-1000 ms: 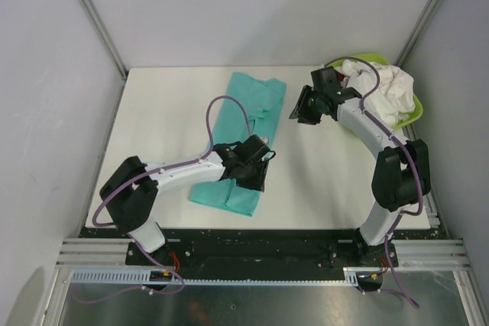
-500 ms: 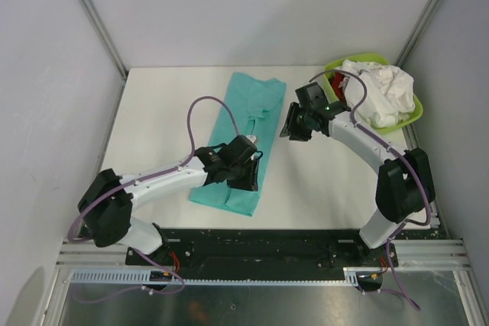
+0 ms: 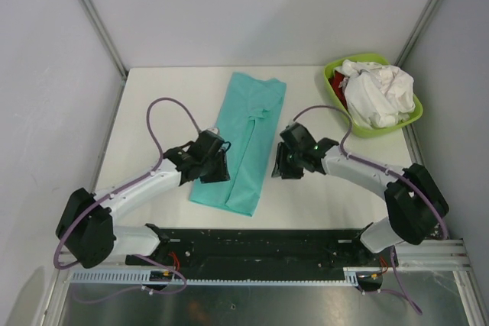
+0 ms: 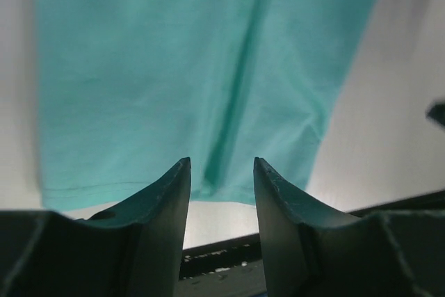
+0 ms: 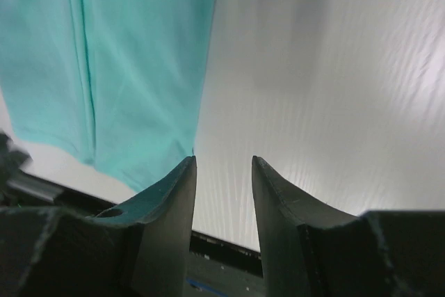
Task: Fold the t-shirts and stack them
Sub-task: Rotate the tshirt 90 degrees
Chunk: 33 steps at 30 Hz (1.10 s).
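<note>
A teal t-shirt [image 3: 246, 139] lies on the white table, folded into a long narrow strip that runs from the back to the near edge. It also shows in the left wrist view [image 4: 188, 74] and the right wrist view [image 5: 132, 53]. My left gripper [image 3: 216, 175] is open and empty, over the strip's near left edge. My right gripper [image 3: 281, 167] is open and empty, over bare table just right of the strip's near end. A white t-shirt [image 3: 378, 91] is bunched in the lime-green basin [image 3: 412, 117], with a bit of red cloth under it.
The basin stands at the table's back right corner. The table's near edge [image 3: 290, 228] meets a black rail. Grey walls enclose the left, back and right sides.
The left gripper has moved left off the middle of the strip to its left edge. The right gripper has come down from beside the basin to the near right of the strip.
</note>
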Tool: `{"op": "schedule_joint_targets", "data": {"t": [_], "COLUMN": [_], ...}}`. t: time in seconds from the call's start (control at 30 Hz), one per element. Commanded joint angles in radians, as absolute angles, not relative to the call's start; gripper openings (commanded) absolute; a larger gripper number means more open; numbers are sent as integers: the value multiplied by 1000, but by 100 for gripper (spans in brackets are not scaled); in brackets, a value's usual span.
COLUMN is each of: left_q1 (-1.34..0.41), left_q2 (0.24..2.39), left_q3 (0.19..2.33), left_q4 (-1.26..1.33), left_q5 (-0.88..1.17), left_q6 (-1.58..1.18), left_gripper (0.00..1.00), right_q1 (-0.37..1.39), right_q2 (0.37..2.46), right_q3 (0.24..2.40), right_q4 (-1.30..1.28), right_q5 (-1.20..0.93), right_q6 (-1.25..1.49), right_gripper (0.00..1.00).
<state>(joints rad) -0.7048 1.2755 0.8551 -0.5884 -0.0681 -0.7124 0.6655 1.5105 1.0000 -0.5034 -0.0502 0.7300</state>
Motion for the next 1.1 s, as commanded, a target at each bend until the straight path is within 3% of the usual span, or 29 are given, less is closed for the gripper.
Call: {"op": "schedule_joint_targets", "data": {"t": [0.0,0.37,0.87,1.07], "left_q1": [-634,-527,-478,-477], "left_q2": [1240,1186,1095,1101], "left_q3": [801,731,690,699], "left_q4": [-615,-621,-625,-624], "left_q5": [-148,-190,-190,-188], "left_q6": [-747,-727,-692,-684], "left_gripper": [46,47,47,47], "right_q1": [777,1049,1146,1146], "right_q2": [1431,1524,1643,1671], "right_q3": [909,830,830,829], "right_q4": [-395,-238,-204,-200], "right_q5": [-28,52,102,106], "right_q6": [837,1051,1158,1163], "right_gripper": [43,41,37,30]}}
